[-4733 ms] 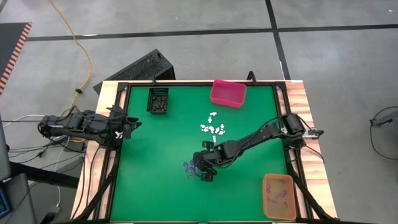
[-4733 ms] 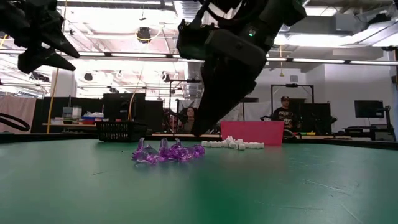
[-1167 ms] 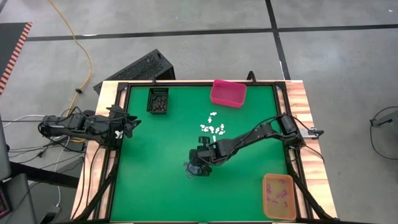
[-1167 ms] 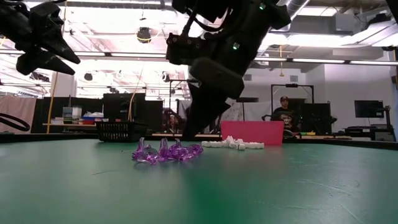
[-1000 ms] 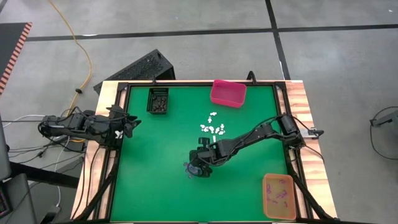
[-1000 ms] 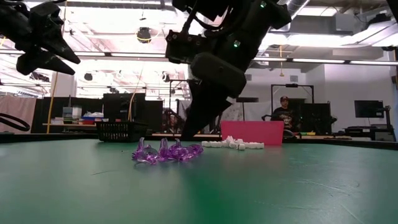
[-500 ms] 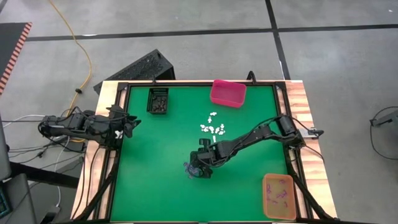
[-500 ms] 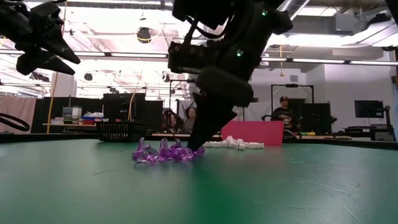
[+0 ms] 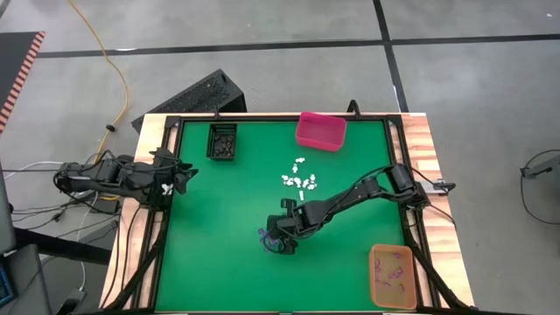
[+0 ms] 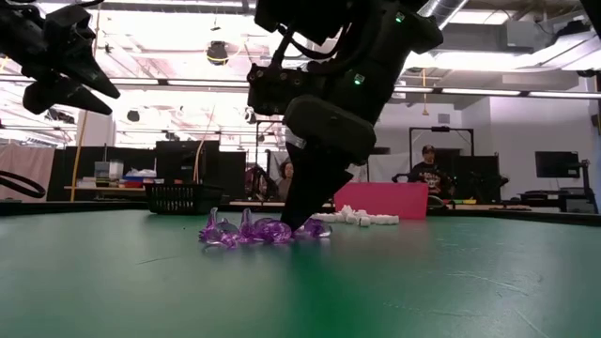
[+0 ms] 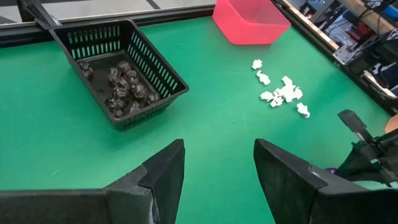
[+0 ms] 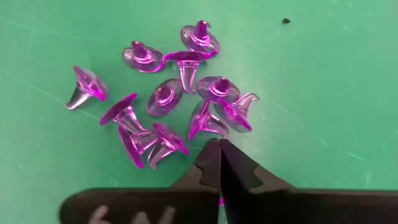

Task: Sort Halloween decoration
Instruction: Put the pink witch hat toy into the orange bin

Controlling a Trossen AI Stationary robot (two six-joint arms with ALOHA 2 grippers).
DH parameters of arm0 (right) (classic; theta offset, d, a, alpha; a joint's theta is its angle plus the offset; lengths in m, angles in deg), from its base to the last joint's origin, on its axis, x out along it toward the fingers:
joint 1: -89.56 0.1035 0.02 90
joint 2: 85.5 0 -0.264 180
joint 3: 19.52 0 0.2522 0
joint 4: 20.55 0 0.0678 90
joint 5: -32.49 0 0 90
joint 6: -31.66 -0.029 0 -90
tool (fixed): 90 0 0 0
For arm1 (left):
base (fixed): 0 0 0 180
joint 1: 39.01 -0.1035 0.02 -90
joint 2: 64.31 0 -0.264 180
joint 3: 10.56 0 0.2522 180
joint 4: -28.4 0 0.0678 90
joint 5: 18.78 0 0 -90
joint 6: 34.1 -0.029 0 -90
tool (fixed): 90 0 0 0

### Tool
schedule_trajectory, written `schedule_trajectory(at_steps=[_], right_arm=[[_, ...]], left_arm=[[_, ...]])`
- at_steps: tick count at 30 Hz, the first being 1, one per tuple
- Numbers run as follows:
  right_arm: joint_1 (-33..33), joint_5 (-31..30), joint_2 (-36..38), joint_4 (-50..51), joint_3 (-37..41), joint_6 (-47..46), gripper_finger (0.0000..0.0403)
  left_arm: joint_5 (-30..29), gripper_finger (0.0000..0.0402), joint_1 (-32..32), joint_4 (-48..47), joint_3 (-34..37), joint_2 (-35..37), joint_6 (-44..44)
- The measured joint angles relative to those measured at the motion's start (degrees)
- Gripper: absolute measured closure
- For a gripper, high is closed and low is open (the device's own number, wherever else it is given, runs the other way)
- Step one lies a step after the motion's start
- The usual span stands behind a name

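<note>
Sorting stood partway, we judged: black pieces [image 11: 124, 87] binned, white ones [image 9: 299, 180] loose at frame centre, right gripper [image 12: 219, 163] pinched shut beside purple hats [image 12: 168, 106], left gripper [image 11: 217, 168] idle, jaws wide.

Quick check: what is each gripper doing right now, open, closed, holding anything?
Left gripper: open, holding nothing.
Right gripper: closed at the purple witch hats; whether it holds one cannot be told.

We can't tell if the shut right fingers [image 12: 211, 167] pinch a purple hat [image 12: 163, 97]; their tips cover that spot. Orange bin [image 9: 393, 276] contents too small. Left fingertips plainly in view.
</note>
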Motion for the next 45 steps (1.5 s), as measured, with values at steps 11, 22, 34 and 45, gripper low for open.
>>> schedule_trajectory(at_steps=[11, 22, 34, 45], right_arm=[[0.51, -0.11, -0.29, 10.63, -7.86, 0.28, 0.0388], [5.51, 1.58, -0.05, 22.69, -12.40, -1.46, 0.0367], [3.51, 1.50, 0.11, 20.43, -9.86, -3.76, 0.0184], [2.87, 1.88, 0.11, 14.69, -8.14, -1.63, 0.0240]], left_arm=[[-0.31, 0.0219, -0.02, -0.04, 0.00, 0.01, -0.04], [0.14, 0.0219, 0.00, -0.11, 0.00, 0.02, -0.07], [-0.99, 0.0219, -0.02, -0.11, 0.00, 0.02, -0.11], [-1.01, 0.0219, -0.02, -0.81, 0.00, 0.01, -0.04]])
